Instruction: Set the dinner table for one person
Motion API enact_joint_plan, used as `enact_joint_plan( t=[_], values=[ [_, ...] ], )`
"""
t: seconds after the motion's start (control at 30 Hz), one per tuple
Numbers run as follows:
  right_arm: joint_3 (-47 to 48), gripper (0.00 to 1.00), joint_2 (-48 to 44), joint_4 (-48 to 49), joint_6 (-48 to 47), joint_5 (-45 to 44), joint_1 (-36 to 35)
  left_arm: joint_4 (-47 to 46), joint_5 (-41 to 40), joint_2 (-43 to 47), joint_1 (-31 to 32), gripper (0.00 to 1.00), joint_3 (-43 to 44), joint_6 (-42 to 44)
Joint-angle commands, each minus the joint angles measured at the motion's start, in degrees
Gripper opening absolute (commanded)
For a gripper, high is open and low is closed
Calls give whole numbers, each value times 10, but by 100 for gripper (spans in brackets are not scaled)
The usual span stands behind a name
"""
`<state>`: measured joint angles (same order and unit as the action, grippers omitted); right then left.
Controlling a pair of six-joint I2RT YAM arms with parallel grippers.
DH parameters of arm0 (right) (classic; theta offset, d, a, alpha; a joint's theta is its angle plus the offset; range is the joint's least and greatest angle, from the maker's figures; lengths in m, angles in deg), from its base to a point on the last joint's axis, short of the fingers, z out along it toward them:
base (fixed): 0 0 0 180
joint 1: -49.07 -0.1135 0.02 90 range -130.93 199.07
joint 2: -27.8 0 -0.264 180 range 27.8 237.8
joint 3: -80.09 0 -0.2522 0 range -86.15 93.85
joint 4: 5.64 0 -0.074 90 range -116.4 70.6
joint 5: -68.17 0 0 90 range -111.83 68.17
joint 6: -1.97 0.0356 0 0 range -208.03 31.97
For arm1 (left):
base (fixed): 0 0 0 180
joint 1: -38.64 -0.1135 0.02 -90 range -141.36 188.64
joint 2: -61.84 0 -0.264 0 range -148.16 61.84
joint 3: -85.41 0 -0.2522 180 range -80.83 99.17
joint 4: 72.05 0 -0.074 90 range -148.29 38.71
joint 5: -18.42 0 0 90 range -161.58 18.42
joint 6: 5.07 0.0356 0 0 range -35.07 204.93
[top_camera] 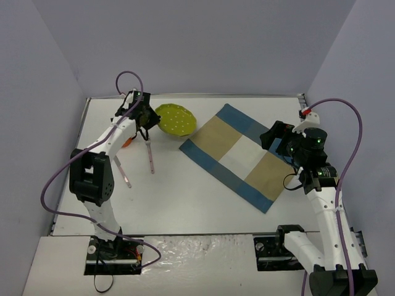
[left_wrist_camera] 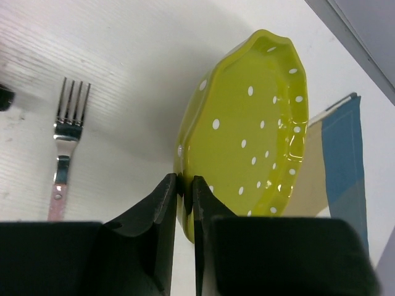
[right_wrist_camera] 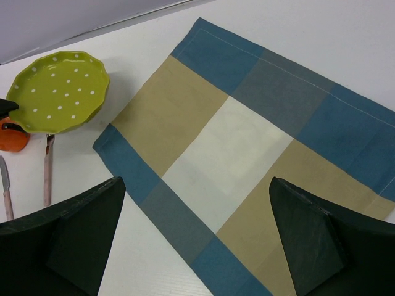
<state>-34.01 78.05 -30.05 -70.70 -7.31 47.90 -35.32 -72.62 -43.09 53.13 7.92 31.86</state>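
The dinner table (top_camera: 185,203) is a white tabletop. A lime-green plate with white dots (top_camera: 176,119) is at the back left, tilted. My left gripper (top_camera: 143,117) is shut on its left rim; in the left wrist view the fingers (left_wrist_camera: 186,182) pinch the plate's edge (left_wrist_camera: 253,135). A blue-and-tan checked placemat (top_camera: 244,154) lies diagonally right of centre. My right gripper (top_camera: 271,137) hangs open and empty over the placemat's right part (right_wrist_camera: 247,135), its jaws wide apart (right_wrist_camera: 196,182). The plate also shows in the right wrist view (right_wrist_camera: 58,92).
A pink-handled fork (top_camera: 150,155) and a knife (top_camera: 123,171) lie on the table in front of the plate; the fork shows in the left wrist view (left_wrist_camera: 68,123). A small orange object (top_camera: 126,142) sits beside the left arm. Lavender walls bound the table.
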Motion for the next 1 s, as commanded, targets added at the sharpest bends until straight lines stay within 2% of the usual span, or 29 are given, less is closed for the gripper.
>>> enact_joint_plan(
  t=[0.0,0.23,0.67,0.97],
  values=[
    [4,100,-2,32,3,15,-2,-140,84,68,10,0,-1,-43],
    [8,100,0,32,5,17,-3,-176,114,38,72,0,25,-50],
    [4,100,-19,27,11,17,-3,-251,152,-69,192,0,119,-81],
    [4,100,-30,13,10,16,-2,-292,170,-145,229,0,175,-100]
  ],
)
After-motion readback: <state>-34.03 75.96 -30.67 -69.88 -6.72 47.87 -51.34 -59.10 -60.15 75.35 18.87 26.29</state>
